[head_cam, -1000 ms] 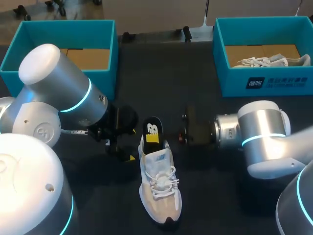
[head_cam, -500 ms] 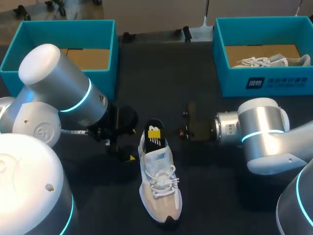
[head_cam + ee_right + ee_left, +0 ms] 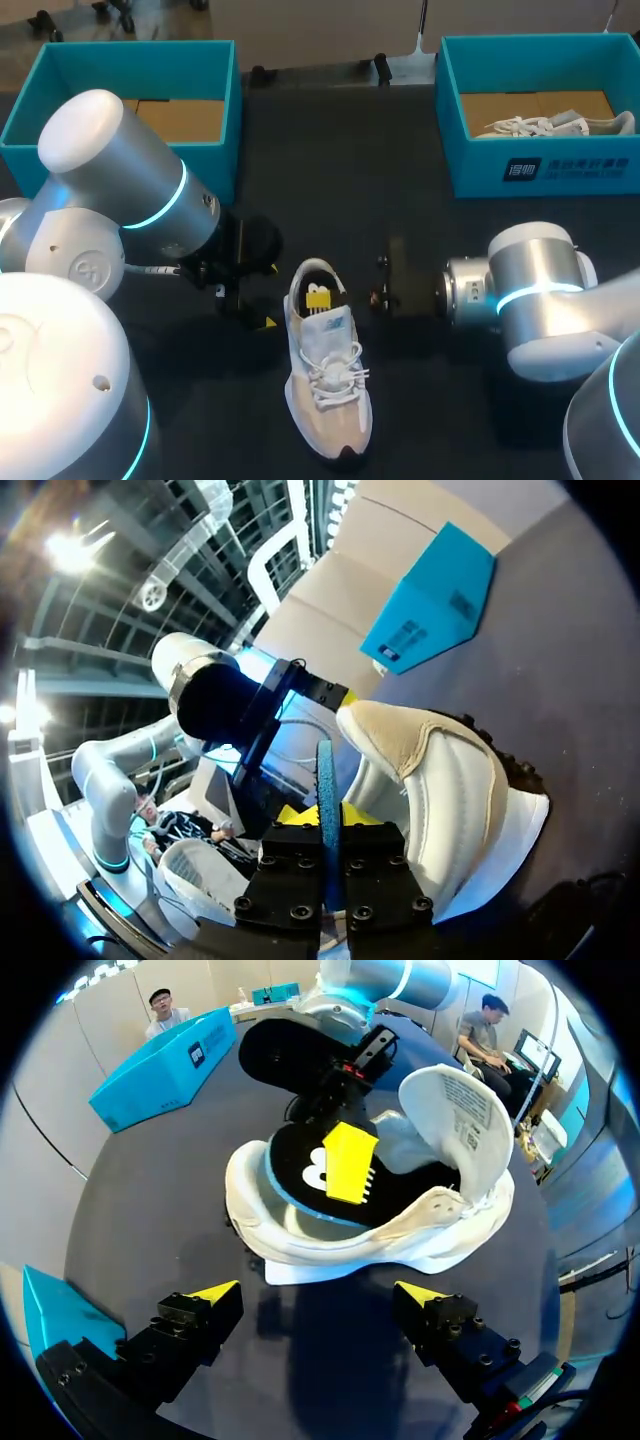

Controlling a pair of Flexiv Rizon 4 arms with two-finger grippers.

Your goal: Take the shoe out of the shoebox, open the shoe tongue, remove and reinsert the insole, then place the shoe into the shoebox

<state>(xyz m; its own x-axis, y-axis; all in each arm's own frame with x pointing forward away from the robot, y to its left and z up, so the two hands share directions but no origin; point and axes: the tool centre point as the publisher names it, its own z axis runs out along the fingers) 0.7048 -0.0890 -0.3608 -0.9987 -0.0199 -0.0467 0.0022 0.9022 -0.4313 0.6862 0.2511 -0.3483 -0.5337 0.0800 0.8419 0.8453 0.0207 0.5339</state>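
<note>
On the dark table (image 3: 330, 150) a white shoe (image 3: 330, 385) is laid between the left gripper (image 3: 318, 1292) and the right gripper (image 3: 328, 816); a left shoebox (image 3: 140, 45) and a right shoebox (image 3: 480, 165) are set well beyond them.

- Head view: high, looking down on the white-and-beige lace-up shoe (image 3: 328, 385).
- Left wrist view: low, close beside its heel end.
- Right wrist view: closer, from its opposite side.
</note>
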